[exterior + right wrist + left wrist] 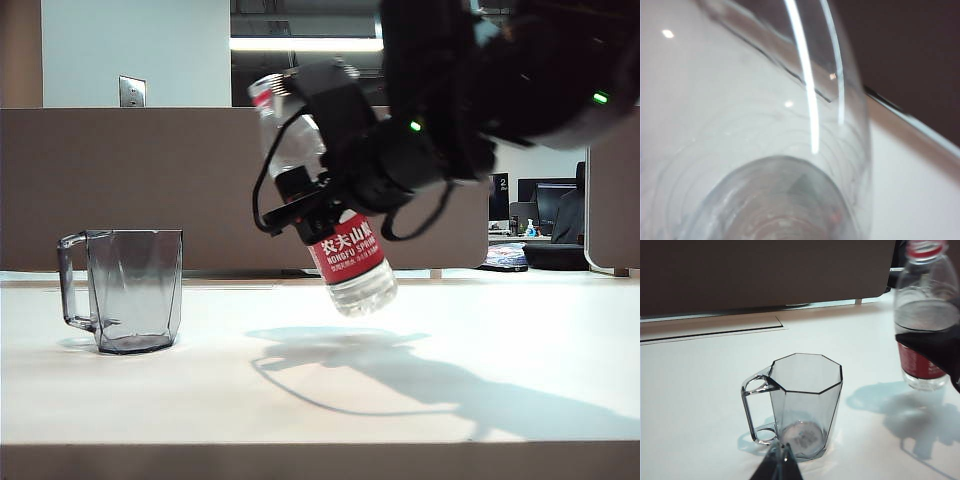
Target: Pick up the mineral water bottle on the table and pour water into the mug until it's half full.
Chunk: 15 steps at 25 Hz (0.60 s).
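The clear, ribbed wall of the mineral water bottle (765, 150) fills most of the frame (bright glints streak its curve), with a strip of pale counter (920, 195) at lower right beneath a dark backdrop.

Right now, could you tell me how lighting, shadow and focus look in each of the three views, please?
Exterior view: a ceiling strip light glares behind; the right gripper, holding the mineral water bottle, throws a crisp shadow on the table. Left wrist view: sharp on the mug, soft bluish shadows, left gripper barely in frame. Right wrist view: the bottle fills it, blurred, with bright glare streaks.
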Tool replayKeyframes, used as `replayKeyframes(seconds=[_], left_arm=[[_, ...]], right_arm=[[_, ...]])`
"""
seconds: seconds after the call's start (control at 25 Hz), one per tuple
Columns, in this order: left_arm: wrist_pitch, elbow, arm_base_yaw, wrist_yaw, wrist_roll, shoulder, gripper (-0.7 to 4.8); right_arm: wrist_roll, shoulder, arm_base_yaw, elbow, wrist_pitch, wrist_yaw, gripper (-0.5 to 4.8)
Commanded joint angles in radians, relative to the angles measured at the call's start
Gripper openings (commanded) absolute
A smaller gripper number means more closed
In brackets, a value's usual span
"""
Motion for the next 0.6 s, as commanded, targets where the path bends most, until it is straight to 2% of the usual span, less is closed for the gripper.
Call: replayKeyframes(seconds=[0.04, 0.24, 0.6], left_arm=[[0.007, 0.003, 0.008, 0.004, 0.000, 0.000, -0.05], [0.006, 0.003, 0.010, 0.004, 0.000, 0.000, -0.05], [0.007, 0.003, 0.011, 0.004, 0.000, 0.000, -0.05]], right_arm=[[-0.127, -0.012, 0.006, 0.075, -0.069, -0.018, 2.59], [-0.254, -0.012, 0.007, 0.145, -0.168, -0.038, 2.60], [-0.438, 0.009, 0.031, 0.206, -0.241, -0.051, 2.59]])
